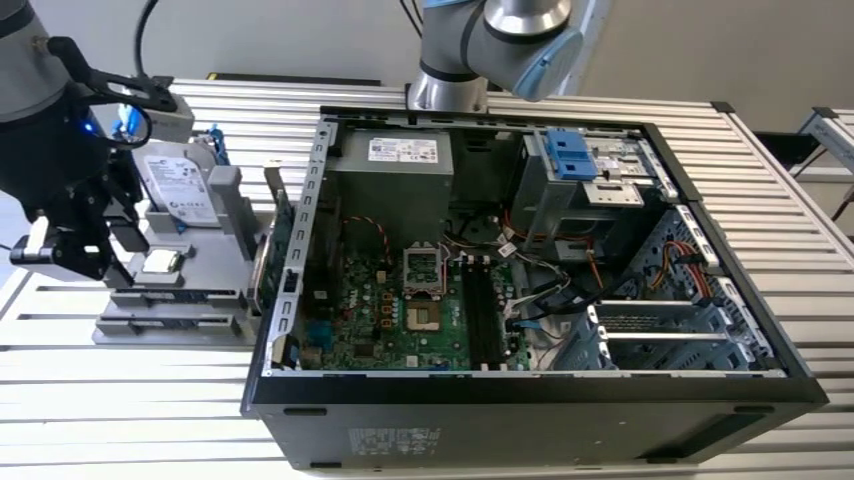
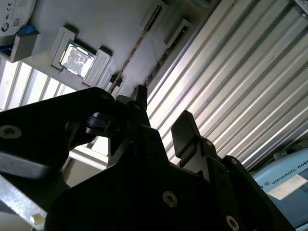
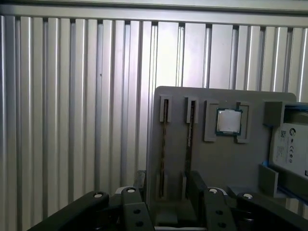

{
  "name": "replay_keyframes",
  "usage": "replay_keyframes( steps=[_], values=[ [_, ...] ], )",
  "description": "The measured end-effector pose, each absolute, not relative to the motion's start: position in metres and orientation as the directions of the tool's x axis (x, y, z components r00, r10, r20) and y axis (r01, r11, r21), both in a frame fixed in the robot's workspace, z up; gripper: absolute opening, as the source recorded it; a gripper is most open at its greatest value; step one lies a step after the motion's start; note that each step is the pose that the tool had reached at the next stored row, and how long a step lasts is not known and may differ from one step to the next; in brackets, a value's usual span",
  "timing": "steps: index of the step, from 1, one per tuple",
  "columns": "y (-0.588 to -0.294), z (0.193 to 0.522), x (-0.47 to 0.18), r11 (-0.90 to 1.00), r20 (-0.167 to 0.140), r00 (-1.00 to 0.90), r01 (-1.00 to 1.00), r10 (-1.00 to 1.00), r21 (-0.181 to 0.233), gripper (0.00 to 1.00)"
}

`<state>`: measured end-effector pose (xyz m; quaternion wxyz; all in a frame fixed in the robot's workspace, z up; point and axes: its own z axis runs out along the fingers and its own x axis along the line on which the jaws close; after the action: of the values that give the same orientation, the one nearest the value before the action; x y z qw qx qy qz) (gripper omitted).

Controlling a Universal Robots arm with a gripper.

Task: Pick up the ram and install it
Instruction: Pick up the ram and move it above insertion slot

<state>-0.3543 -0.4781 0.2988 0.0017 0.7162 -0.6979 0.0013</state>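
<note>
So the gripper (image 3: 167, 186) hangs over the gray holder (image 3: 216, 166), at 9 o'clock of the computer case (image 1: 534, 420) in the exterior view, jaws wide open and empty, with the ram (image 3: 164, 144) standing in its slot, lined up lengthwise with their gap.

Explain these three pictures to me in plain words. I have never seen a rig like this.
This is a robot arm at a ribbed metal table. The exterior view comes from a camera off the arm. It shows an open computer case and, on that view's left, a grey holder with parts. The two wrist views come from cameras riding on the arm, looking past its black gripper. In the first wrist view the holder carries thin ram sticks standing on edge in slots, a square processor chip and a hard drive. The gripper is open, holds nothing, and hangs over the ram slots.
</note>
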Motion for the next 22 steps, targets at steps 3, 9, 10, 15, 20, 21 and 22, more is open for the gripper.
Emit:
replay_keyframes(
  steps=[3,9,10,15,20,21,22],
  values=[
    [-0.478,0.298,-0.354,-0.026,0.008,0.026,-1.000,-1.000,0.001,1.00],
    [-0.478,0.297,-0.354,-0.026,0.011,0.026,-1.000,-1.000,0.001,1.00],
    [-0.478,0.296,-0.354,-0.026,0.012,0.026,-1.000,-1.000,0.001,1.00],
    [-0.478,0.293,-0.354,-0.026,0.014,0.026,-1.000,-1.000,0.001,1.00],
    [-0.477,0.290,-0.354,-0.026,0.014,0.026,-1.000,-1.000,0.001,1.00],
    [-0.477,0.289,-0.354,-0.026,0.014,0.026,-1.000,-1.000,0.001,1.00],
    [-0.477,0.288,-0.354,-0.026,0.014,0.026,-1.000,-1.000,0.001,1.00]
  ],
)
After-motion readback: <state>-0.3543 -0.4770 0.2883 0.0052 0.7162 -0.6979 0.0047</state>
